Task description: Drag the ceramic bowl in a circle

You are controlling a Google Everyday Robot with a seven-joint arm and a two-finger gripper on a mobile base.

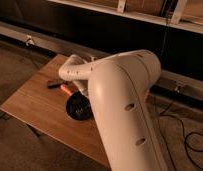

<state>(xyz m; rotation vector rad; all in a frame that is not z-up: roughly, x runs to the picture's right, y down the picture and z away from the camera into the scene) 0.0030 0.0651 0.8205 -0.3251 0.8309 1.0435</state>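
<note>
Reaching down onto the ceramic bowl (78, 108) on the table (35, 105), the hand (86, 104) is closed tight.

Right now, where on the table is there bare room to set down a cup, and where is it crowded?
Bare wood runs over the table's left and front, from the near-left edge to the black bowl. It is crowded behind the bowl, where the black-and-orange tools lie. The arm hides the right side. The hand, shut, is down at the bowl, largely hidden.

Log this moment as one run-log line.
task: drag bowl in circle | ceramic bowl: on wooden table, partly behind arm | gripper: down at bowl, jaws shut | black-and-orange tools: beside bowl
</note>
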